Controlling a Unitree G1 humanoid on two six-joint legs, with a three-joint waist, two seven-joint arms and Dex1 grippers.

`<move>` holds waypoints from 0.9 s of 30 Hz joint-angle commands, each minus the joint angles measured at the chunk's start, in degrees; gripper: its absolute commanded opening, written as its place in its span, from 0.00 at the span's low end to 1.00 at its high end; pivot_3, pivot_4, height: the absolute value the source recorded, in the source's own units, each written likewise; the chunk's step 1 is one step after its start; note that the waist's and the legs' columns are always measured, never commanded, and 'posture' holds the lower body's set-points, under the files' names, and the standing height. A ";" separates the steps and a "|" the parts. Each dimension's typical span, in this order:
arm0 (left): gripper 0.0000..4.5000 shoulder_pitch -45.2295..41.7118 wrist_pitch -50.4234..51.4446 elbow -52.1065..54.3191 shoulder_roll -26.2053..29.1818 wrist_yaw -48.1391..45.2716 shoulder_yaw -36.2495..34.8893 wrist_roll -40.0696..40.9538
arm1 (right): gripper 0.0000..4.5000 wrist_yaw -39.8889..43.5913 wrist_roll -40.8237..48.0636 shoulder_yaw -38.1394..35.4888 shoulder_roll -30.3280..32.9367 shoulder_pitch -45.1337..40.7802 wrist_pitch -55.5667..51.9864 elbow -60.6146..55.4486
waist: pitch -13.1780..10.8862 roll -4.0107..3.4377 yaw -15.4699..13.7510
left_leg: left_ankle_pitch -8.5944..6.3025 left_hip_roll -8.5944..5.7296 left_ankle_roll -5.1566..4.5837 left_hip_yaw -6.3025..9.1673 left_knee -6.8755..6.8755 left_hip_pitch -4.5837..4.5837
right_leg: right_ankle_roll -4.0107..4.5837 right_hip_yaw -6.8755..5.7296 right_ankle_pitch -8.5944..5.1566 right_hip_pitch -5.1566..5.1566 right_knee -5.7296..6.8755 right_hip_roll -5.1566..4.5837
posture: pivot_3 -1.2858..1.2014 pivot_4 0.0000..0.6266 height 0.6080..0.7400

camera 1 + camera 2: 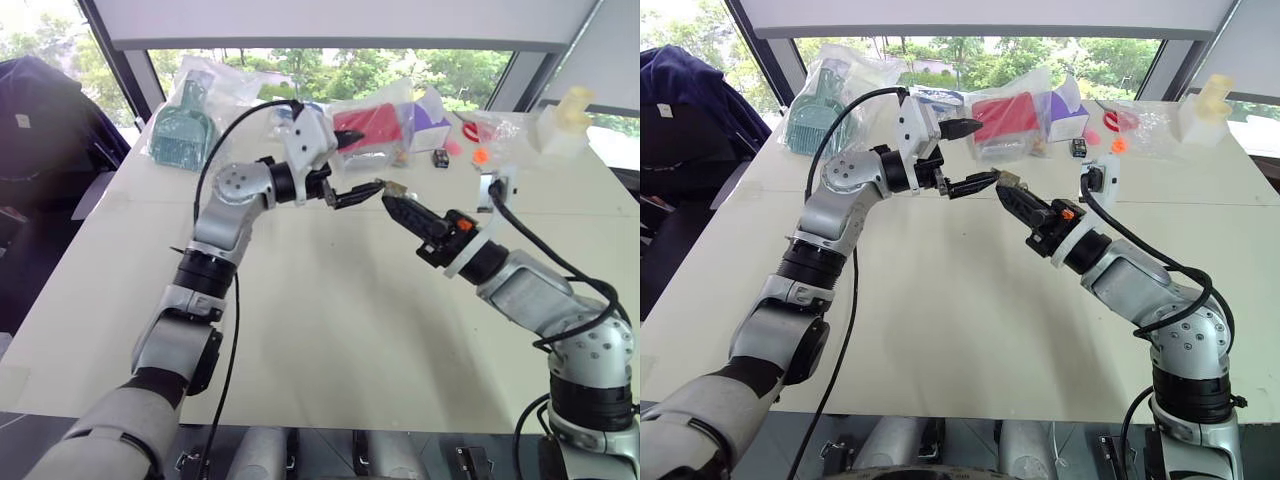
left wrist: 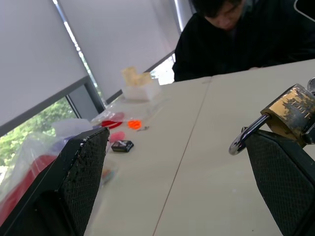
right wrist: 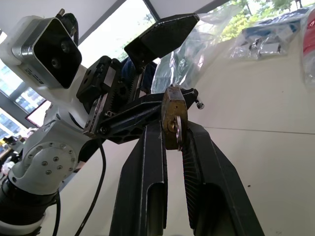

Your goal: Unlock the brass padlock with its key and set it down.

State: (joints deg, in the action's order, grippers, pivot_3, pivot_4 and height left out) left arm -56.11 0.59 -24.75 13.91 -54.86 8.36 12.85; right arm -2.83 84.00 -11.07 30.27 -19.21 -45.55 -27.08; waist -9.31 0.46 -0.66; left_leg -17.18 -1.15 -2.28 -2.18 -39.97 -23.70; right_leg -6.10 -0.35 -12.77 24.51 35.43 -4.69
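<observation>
The brass padlock is held above the middle of the table, with my right gripper shut on its body. Its dark shackle sticks out toward my left gripper. That gripper comes in level from the left and stands wide open, with one finger high and the other finger right beside the padlock. The shackle's end lies in the gap between the left fingers. The key is hidden.
Clear bags holding a teal item and a red item line the table's far edge. Near them are a small black box, orange bits and a pale yellow block. A person in dark clothes sits across the table.
</observation>
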 commanded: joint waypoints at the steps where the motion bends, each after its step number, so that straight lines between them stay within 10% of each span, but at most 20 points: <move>1: 0.99 -2.02 -2.57 -0.71 -0.25 -0.76 0.28 -1.35 | 0.05 2.15 3.83 -0.53 -0.37 -0.14 0.87 -4.36 | 0.00 0.00 -0.02 | 0.00 0.00 0.00 0.00 0.00 0.00 | 0.00 0.00 0.00 0.00 0.00 0.00 | 0.52 0.24 1.00; 27: 0.99 -1.97 -7.85 -5.59 2.27 -12.79 1.21 -2.07 | 0.05 2.19 3.23 0.95 0.32 0.64 1.21 -4.06 | 0.00 0.00 0.08 | 0.00 0.00 0.00 0.01 0.02 -0.01 | 0.01 0.01 0.00 0.01 -0.04 -0.07 | 0.52 0.24 1.00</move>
State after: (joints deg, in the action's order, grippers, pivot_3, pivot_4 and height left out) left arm -58.89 -8.94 -32.05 15.66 -65.52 8.76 10.58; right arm -2.47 86.38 -9.25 30.47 -16.96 -45.77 -27.31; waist -9.31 0.46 -0.58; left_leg -17.19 -1.14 -2.28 -2.17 -39.94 -23.71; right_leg -6.09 -0.35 -12.77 24.52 35.39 -4.76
